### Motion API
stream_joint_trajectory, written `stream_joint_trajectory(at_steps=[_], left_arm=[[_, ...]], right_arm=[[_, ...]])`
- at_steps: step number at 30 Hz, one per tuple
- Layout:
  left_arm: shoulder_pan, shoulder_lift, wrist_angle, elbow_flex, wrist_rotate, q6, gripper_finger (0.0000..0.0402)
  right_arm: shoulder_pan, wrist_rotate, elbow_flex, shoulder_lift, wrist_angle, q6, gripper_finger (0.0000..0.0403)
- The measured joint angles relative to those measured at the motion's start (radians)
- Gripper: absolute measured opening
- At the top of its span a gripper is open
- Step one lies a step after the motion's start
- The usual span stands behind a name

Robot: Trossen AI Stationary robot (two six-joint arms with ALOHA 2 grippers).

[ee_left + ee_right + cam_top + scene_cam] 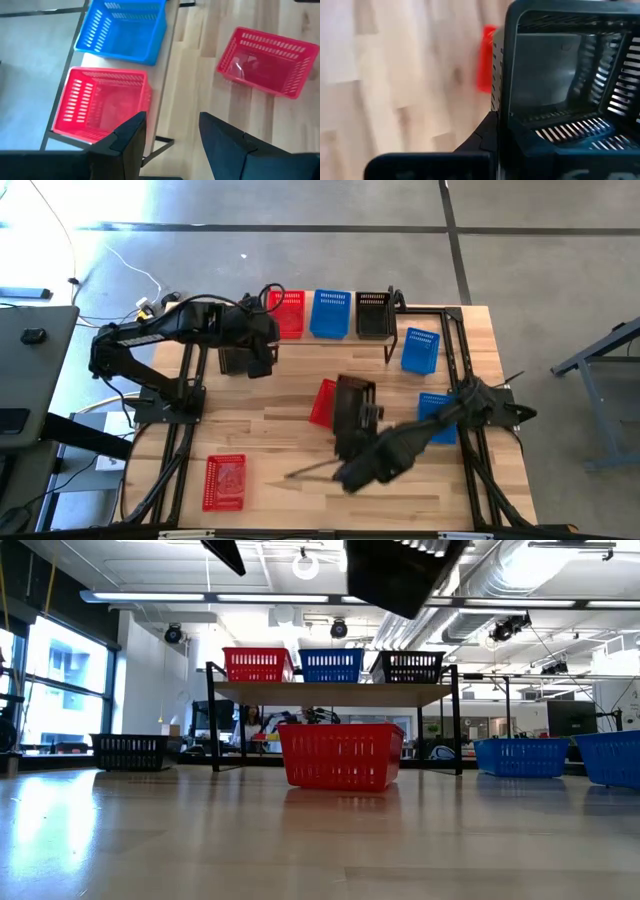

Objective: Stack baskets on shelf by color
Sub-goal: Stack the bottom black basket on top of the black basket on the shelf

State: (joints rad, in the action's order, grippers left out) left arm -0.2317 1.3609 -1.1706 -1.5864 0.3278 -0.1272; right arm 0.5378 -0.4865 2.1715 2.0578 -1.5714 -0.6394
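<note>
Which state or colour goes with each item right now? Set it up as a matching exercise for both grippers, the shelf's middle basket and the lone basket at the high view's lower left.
Column one:
1. left gripper
2. right gripper
3. middle basket on the shelf
4. lone basket at the high view's lower left

Column two:
A. red
B. shut on a black basket, lifted off the table
C. blue
D. jaws open and empty, near the shelf's left end

Pairs: 1-D, 2-B, 3-C, 4-A
</note>
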Motion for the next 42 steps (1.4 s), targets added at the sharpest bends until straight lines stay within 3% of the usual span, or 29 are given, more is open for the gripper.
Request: stream_joint_trajectory(at_steps=[7, 15, 22, 33, 42], left_arm=[[-0.04, 0.0, 0.0, 0.0, -0.003, -0.008, 0.0172], [-0.052, 0.0, -0.001, 0.0, -0.003, -0.007, 0.0172], [-0.052, 0.0, 0.0, 0.0, -0.003, 0.001, 0.0172], [-0.052, 0.0, 0.0, 0.0, -0.063, 0.114, 0.0172], [-0.052, 0.0, 0.0, 0.0, -0.082, 0.135, 0.0172]], right_arm=[[-0.133, -0.09, -0.011, -0.099, 0.002, 0.202, 0.0], [-0.279, -0.125, -0.264, -0.322, -0.003, 0.327, 0.0], [-0.436, -0.131, -0.321, -0.46, 0.002, 0.527, 0.0], [-0.727, 0.007, -0.31, -0.469, 0.04, 0.845, 0.0], [-0.831, 0.105, -0.308, -0.421, 0.094, 0.934, 0.0]])
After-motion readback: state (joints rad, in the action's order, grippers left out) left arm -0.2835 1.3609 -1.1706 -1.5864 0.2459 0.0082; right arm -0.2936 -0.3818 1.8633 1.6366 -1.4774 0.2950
